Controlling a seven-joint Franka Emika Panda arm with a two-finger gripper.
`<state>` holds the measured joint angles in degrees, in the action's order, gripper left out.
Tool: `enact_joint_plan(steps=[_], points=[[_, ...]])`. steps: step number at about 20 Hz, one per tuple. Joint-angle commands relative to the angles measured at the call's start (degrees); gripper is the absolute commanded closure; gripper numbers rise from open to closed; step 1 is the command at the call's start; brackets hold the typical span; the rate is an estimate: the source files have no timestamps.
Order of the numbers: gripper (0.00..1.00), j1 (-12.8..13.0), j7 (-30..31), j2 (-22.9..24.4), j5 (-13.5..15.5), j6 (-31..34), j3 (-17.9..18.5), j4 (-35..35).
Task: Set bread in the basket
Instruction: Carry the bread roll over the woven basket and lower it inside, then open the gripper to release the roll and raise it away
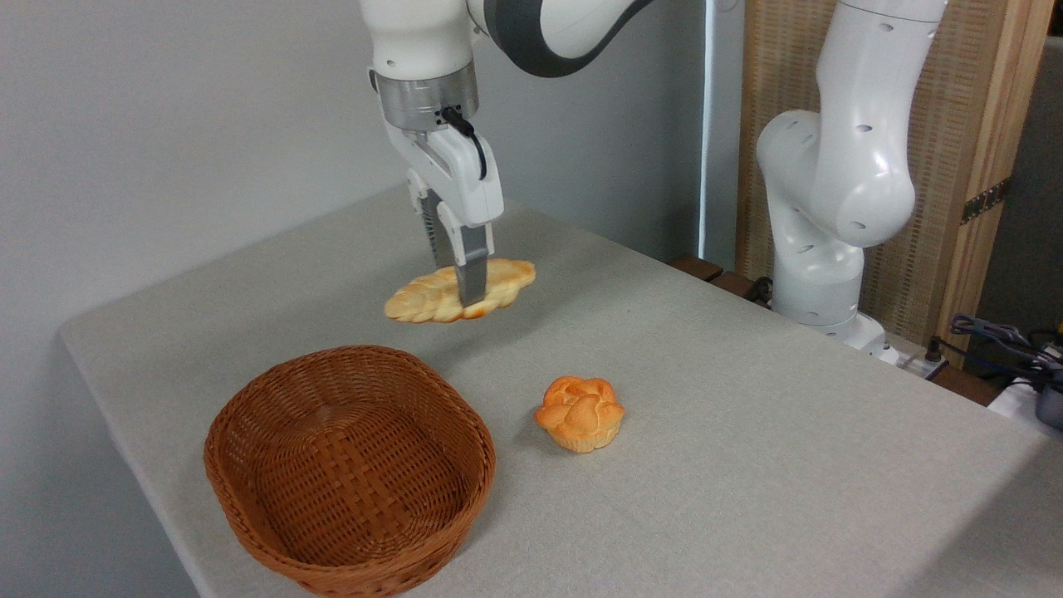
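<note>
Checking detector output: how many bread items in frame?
2. Braided loaf at the gripper, behind the basket; round bun on the table right of the basket. Basket looks empty.

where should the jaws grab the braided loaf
Across its narrow middle, coming straight down from above. The braided loaf is long, flat and tapered at both ends, so the centre balances it; the gripper already straddles it there, jaws set across its width.

bright even light, soft shadows, sharp
</note>
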<state>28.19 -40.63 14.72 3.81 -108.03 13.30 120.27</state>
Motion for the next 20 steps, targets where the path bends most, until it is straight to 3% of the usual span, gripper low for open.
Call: enact_joint_plan(steps=[1, 5, 8, 9, 10, 11, 15, 20], points=[[0.44, -0.2, -1.5, -2.4, 3.5, -7.8, 1.6, -0.8], [0.44, -0.2, -1.5, -5.9, 8.6, -15.4, 5.2, -2.6], [0.42, -0.2, -1.4, -9.3, 12.1, -16.3, 6.2, -5.3], [0.37, -0.2, -1.5, -10.4, 12.5, -16.5, 6.2, -6.1], [0.23, -0.2, -1.4, -11.5, 12.6, -16.9, 6.3, -6.9], [0.01, -0.2, -0.9, -12.5, 12.6, -17.3, 6.6, -7.2], [0.00, -0.2, -0.6, -15.1, 12.9, -21.1, 6.6, -7.3], [0.00, -0.2, -0.4, -16.7, 13.7, -21.2, 6.6, -8.5]])
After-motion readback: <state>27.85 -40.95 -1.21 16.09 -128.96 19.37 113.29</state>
